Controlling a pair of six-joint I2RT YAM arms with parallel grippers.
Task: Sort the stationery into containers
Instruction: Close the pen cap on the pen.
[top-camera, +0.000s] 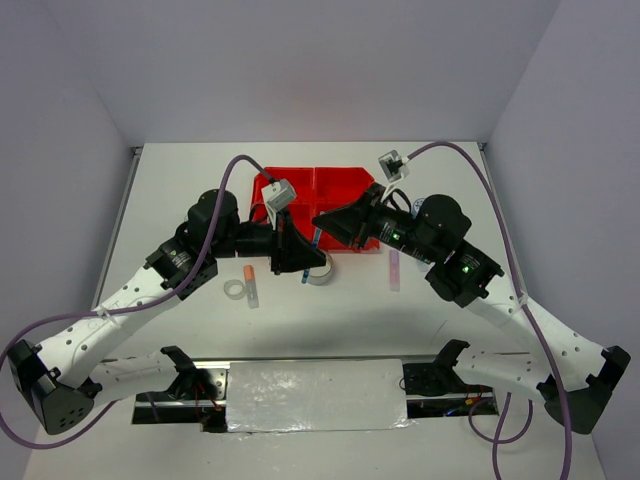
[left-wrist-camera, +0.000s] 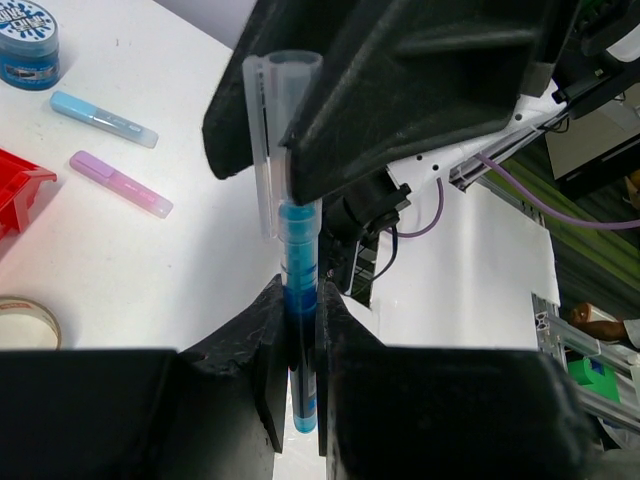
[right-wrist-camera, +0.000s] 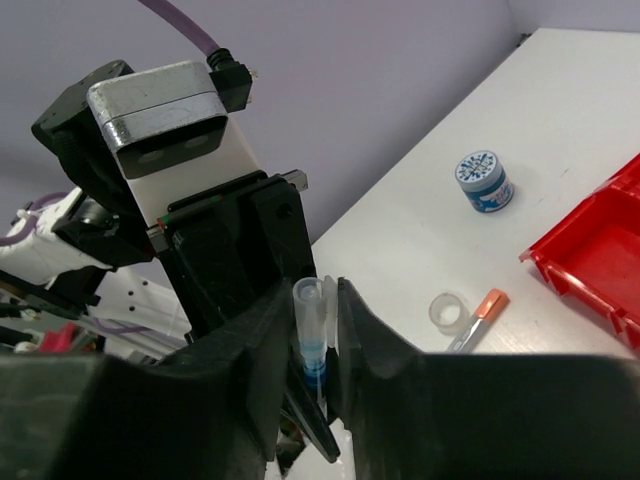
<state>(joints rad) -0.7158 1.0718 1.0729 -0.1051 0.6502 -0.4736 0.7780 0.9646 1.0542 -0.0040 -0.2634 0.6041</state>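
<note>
A thin blue pen with a clear cap stands upright above the table in front of the red tray. My left gripper is shut on its blue lower barrel. My right gripper reaches in from the right, and its fingers press on both sides of the clear cap. Both grippers, left and right, meet at the pen just in front of the tray. The pen's tip pokes out below the left fingers.
On the table lie a small clear tape ring, an orange stub, a silvery tape ring and a pink stick. A blue stick and a blue jar with a patterned lid sit farther right.
</note>
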